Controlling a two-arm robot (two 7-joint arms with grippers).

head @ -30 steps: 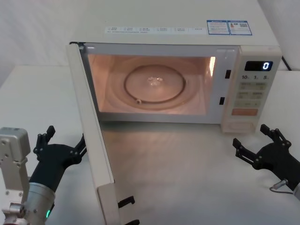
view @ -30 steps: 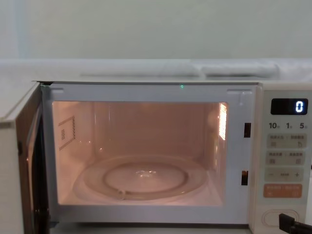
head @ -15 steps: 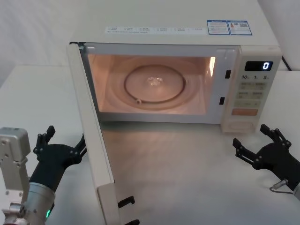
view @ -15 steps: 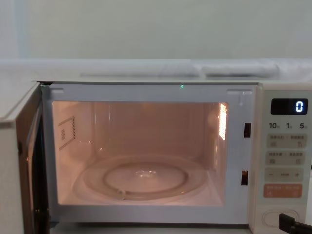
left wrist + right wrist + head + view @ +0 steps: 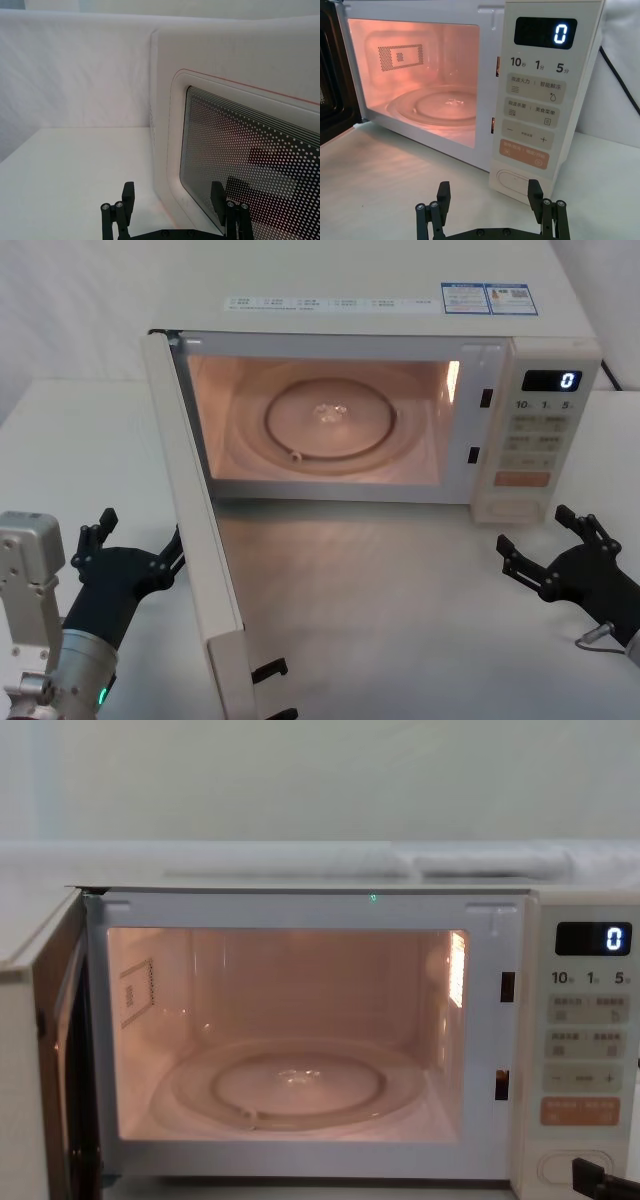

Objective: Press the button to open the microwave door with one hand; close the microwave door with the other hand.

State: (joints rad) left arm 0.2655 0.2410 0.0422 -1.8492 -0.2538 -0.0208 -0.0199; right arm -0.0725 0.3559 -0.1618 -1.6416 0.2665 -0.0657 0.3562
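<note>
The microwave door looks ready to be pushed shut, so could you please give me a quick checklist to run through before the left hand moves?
1. Microwave door released and swung wide, cavity lit: ok.
2. Left hand on the door's outer side, fingers spread, placed to push: ok.
3. Left hand touching the door: cannot tell; in the left wrist view its fingertips sit very close to the window.
4. Right hand out of the door's swing path: ok; it hovers open in front of the control panel, short of the button.
5. Nothing in the doorway: ok; the cavity holds just the glass turntable.
</note>
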